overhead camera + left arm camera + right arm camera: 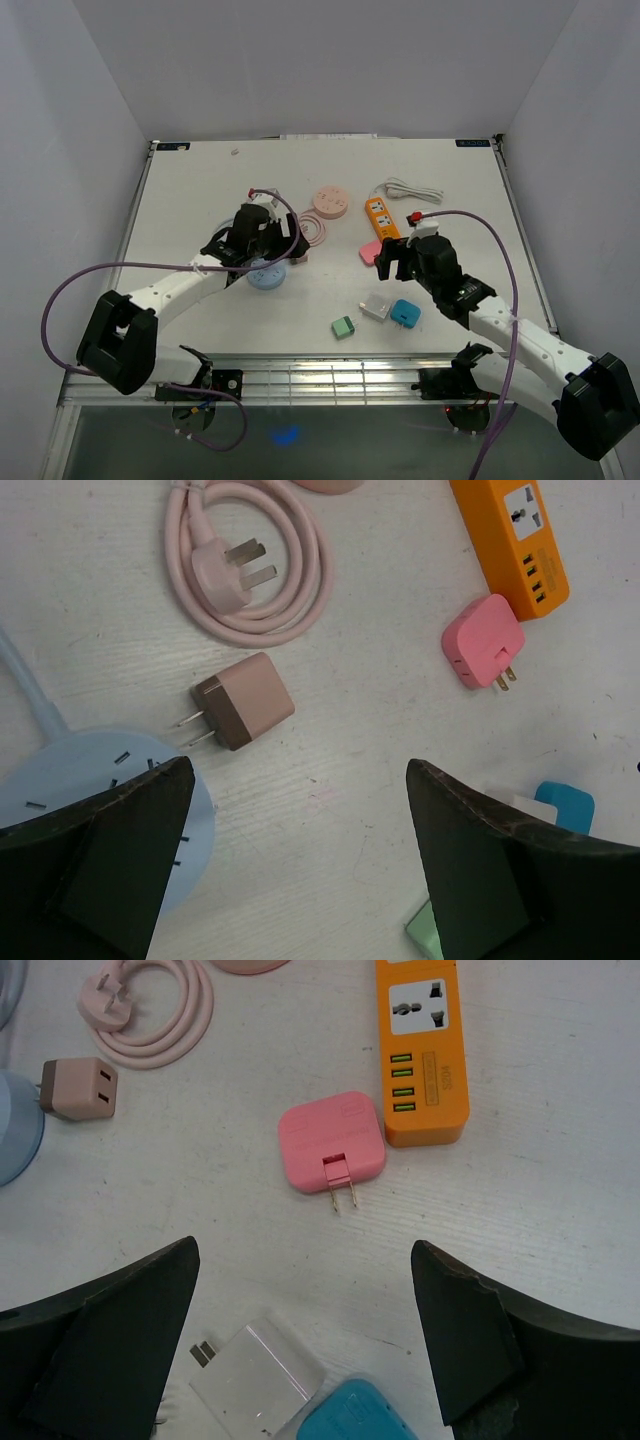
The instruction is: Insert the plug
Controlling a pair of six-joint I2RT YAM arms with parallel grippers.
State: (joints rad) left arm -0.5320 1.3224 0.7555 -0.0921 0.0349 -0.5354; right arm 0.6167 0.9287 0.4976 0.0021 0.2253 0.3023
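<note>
Hovering over the white tabletop, the left end effector has its fingers spread wide with nothing between them. Below it, a dusty-pink charger lies flat, its two prongs pointing at the pale blue round socket hub just beside it. A coiled pink cable lies further out. The right end effector is likewise spread and empty, hanging above the pink plug. That plug lies flat on the tabletop against the near end of the orange power strip, prongs folded out toward the arms. Nearer the right arm sit a white charger and a blue charger touching each other, with a green charger close by.
</note>
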